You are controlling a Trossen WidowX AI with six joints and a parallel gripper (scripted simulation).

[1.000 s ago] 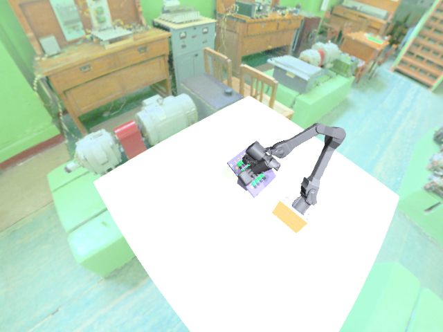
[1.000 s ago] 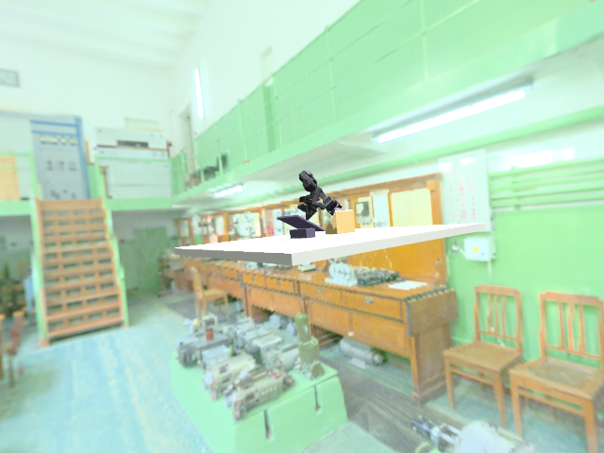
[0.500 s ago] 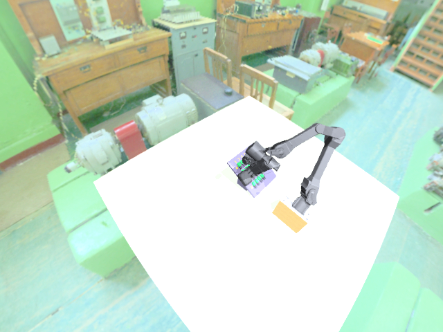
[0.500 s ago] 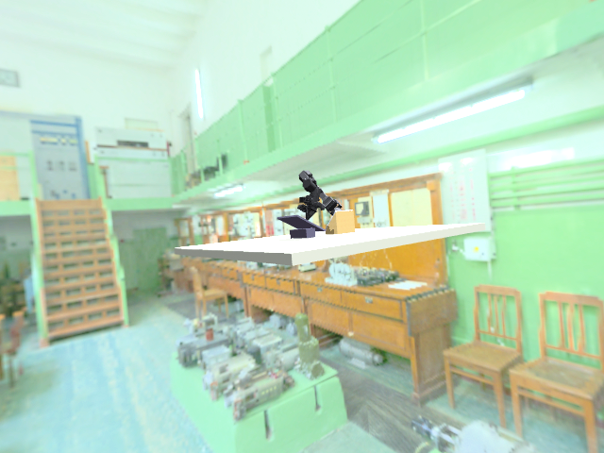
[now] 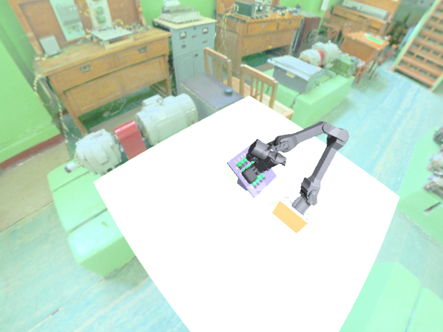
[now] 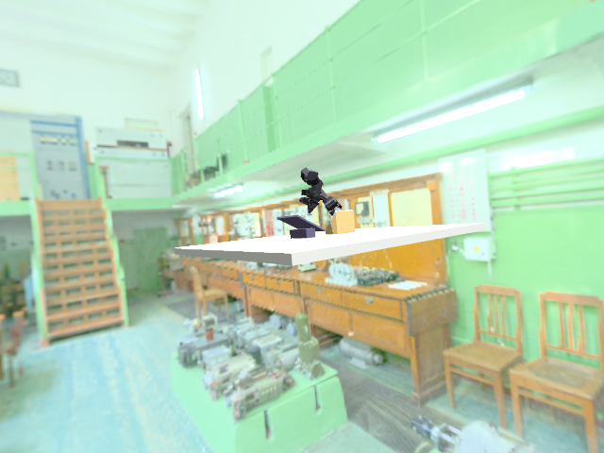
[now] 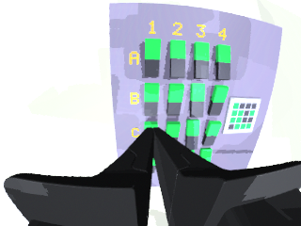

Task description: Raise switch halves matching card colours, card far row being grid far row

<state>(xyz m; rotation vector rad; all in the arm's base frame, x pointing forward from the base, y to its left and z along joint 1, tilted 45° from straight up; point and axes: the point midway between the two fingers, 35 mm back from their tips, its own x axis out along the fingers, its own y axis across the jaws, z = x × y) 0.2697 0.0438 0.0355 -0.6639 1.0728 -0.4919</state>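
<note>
Right, your gripper (image 7: 152,141) is shut tight w/ nothing in it, fingertips pressed together into one point. In the wrist view that point sits over the near-left part of the switch panel (image 7: 122,32), at the row C, col 1 switch (image 7: 150,126), whose green far half shows just above the tips; can't tell if they actually touch it. The panel is lilac, tilted up on a dark block (image 6: 302,232) per the exterior view, w/ yellow labels 1–4 across the far edge and A, B, C down the left. Row A switches (image 7: 187,59) all show green far halves over dark grey near halves, and row B (image 7: 183,100) looks the same; which half is raised you can't judge at this res. Rows nearer the arm are mostly hidden behind the fingers. The small card (image 7: 244,116) lies on the panel just right of row B, a grid of green and dark grey squares, too small to read square by square. From the top view the arm (image 5: 323,160) reaches from its base (image 5: 304,203) over the panel on the white table (image 5: 214,250), and a tan wooden block (image 5: 288,216) lies beside the base.
</note>
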